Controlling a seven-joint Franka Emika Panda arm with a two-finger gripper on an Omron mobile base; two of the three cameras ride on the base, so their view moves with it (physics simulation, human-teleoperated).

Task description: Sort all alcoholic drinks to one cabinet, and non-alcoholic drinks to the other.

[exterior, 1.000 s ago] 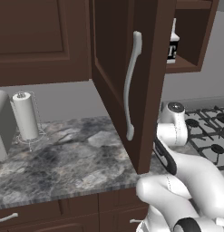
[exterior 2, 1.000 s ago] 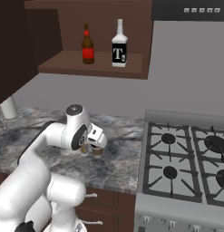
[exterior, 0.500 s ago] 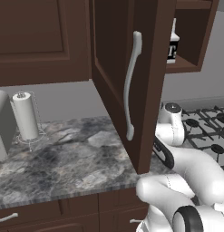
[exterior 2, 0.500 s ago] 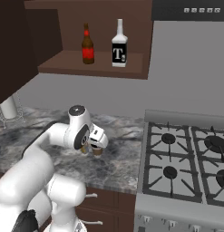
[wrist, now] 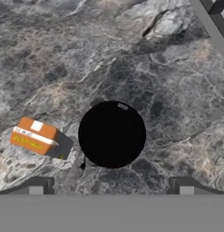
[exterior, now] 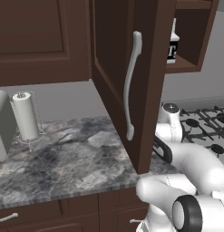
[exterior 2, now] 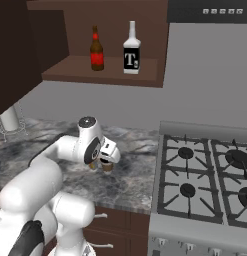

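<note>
Dark-lidded coffee cup [wrist: 112, 134] under gripper [wrist: 111, 186], fingers spread wide (orange carton [wrist: 35, 136] just beside).

Free room and obstacles. The counter [wrist: 145, 68] around the coffee cup [wrist: 112, 134] is left bare on most sides; the carton [wrist: 34, 136] lies just beside it. The cup's dark lid is still, untouched, below the gripper [wrist: 111, 189] fingertips. On the cabinet shelf [exterior 2: 110, 74], room is taken by the brown bottle [exterior 2: 97, 49] and the white bottle [exterior 2: 131, 49]. The open door [exterior: 131, 72] overhangs the counter.
</note>
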